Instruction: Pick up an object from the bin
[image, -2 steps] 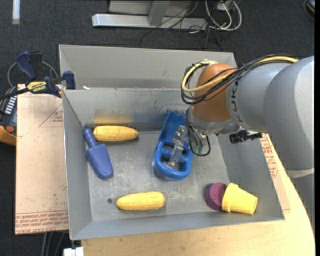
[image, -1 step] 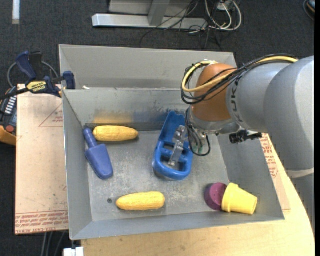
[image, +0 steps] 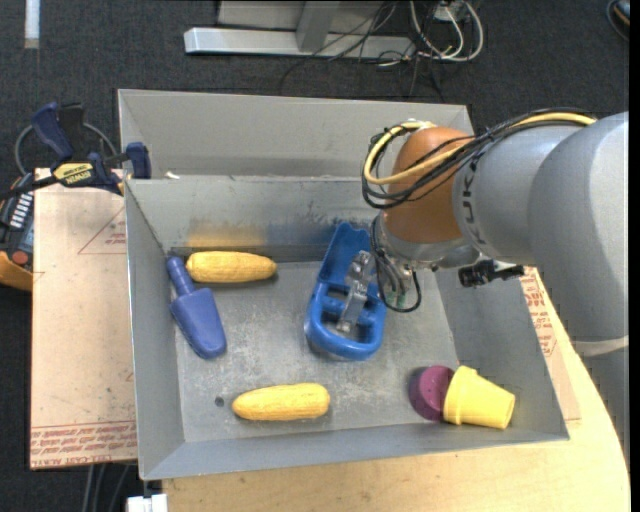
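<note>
Blue tub (image: 343, 343) is lying long-ways front-to-back, slightly tilted, and the gripper (image: 351, 303) is hanging straight down inside it, can't tell if it's clamping anything.

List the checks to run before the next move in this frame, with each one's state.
1. Gripper over one thing: ok, at the blue dish in the middle of the bin.
2. Grip on the dish: cannot tell.
3. Dish free of neighbours: ok; upper corn cob, lower corn cob, blue scoop and yellow cup lie apart from it.
4. Dish lying flat: cannot tell.
</note>
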